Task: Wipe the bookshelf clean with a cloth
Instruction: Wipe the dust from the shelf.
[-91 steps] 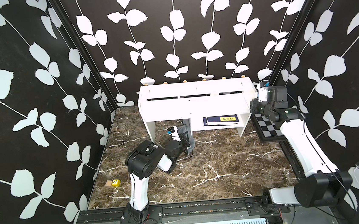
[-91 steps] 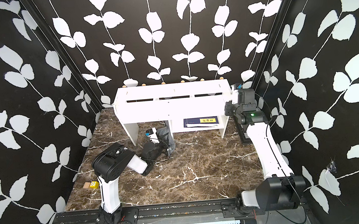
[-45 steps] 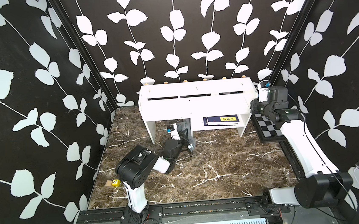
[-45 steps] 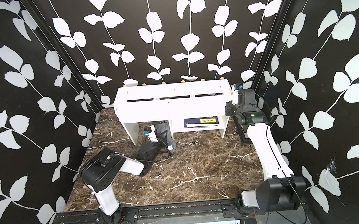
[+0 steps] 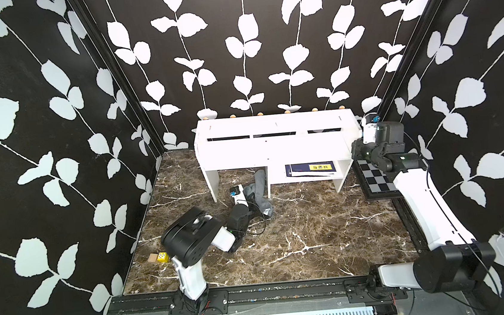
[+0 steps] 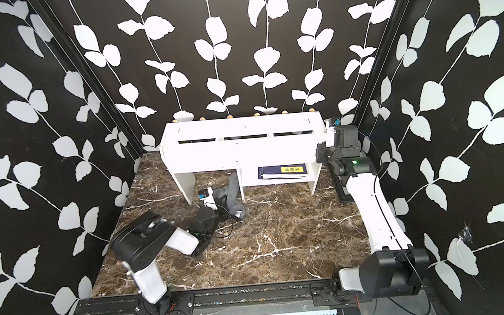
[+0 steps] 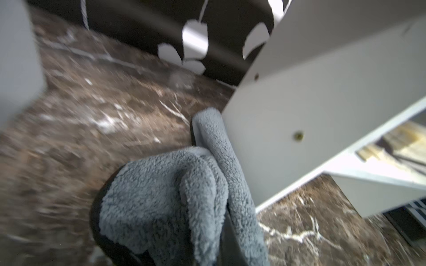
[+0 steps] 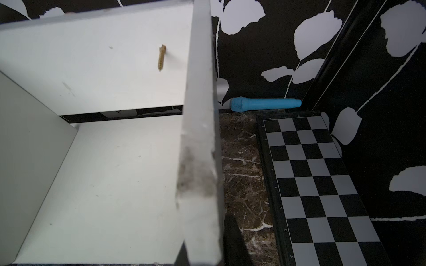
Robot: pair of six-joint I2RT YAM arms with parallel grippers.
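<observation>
Marble floor: (image 5: 313, 237) brown veined slab boxed in by leafy black walls, shelf parked along the back.
Yellow block: (image 5: 162, 257) far left by the wall, well apart from the action, so ignore it.
Left gripper: (image 5: 248, 197) down low in the shelf's open left bay. Jaws are closed on the cloth, with the fingers mostly buried in fluff.
Cloth: (image 7: 175, 195) grey and fuzzy, bunched over that gripper. One fold (image 5: 260, 192) sticks out on the gripper's right side and lies against the panel there.
Middle divider: (image 7: 276, 138) upright white panel right beside the cloth, touching as far as I can tell. It lies to the right of the tool and its face runs front to back.
Bookshelf: (image 5: 275, 148) long axis goes left to right across the back wall, with three slots along the top.
Right gripper: (image 5: 356, 151) way over at the shelf's right end. The wrist view shows the side panel's edge between the jaws, so it looks clamped on to steady the unit.
Chessboard: (image 5: 377, 178) flat on the floor just past that end.
Nearer arm: the left one, easily.
My guess: the next move takes the cloth leftward, away from that divider and toward the left side panel.
</observation>
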